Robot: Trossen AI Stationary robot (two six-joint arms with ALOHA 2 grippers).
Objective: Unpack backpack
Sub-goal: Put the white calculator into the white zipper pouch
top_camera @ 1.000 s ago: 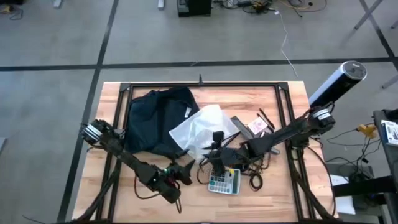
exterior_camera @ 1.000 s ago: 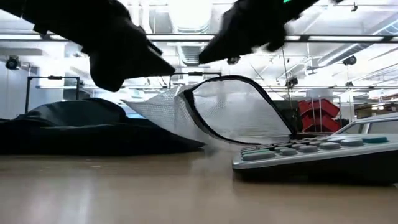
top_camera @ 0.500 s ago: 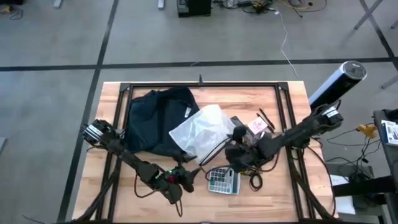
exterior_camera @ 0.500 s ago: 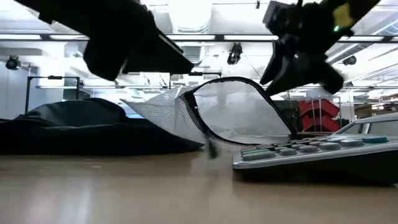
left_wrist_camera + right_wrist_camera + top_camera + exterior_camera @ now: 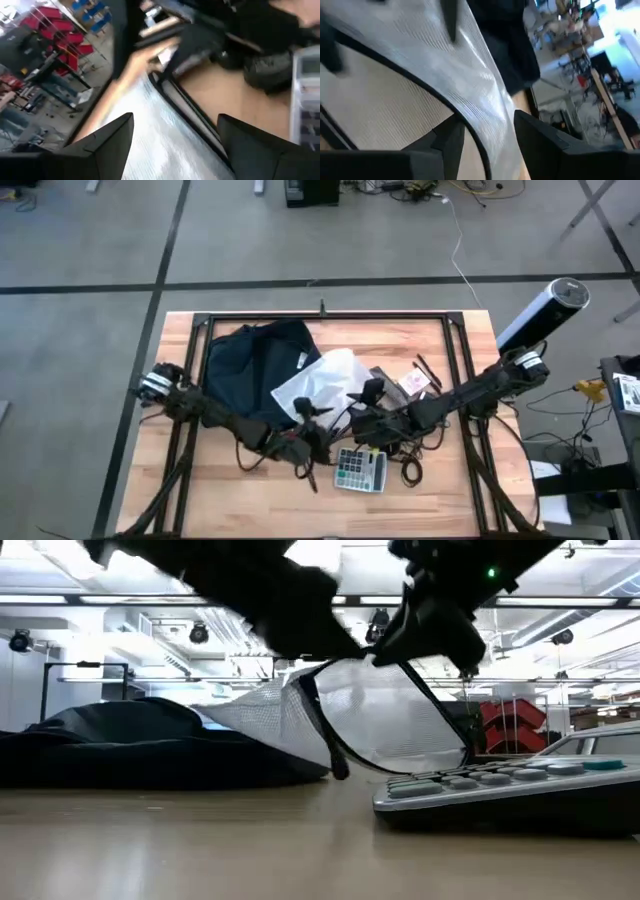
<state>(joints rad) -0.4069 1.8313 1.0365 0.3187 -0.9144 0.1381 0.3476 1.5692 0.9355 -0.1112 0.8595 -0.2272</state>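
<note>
We count one backpack (image 5: 255, 370) at the table's (image 5: 440, 495) 10 o'clock, long axis 11-to-5; one mesh pouch (image 5: 325, 390); one calculator (image 5: 360, 470). Left gripper (image 5: 312, 442) fingers apart; right gripper (image 5: 365, 415) fingers apart astride the pouch's edge.

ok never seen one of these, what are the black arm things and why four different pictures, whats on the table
These are two robot arms at a wooden table, each ending in a two-finger gripper. One picture looks straight down from above, one looks level across the tabletop, and two come from cameras on the arms' wrists.

On the table lie a dark navy backpack, a silvery-grey pouch beside it, a calculator, black cables and some small items.

The left gripper and the right gripper are both at the pouch's near edge. In the wrist views each has its fingers apart with the pouch's dark rim between them; neither has closed on anything.
</note>
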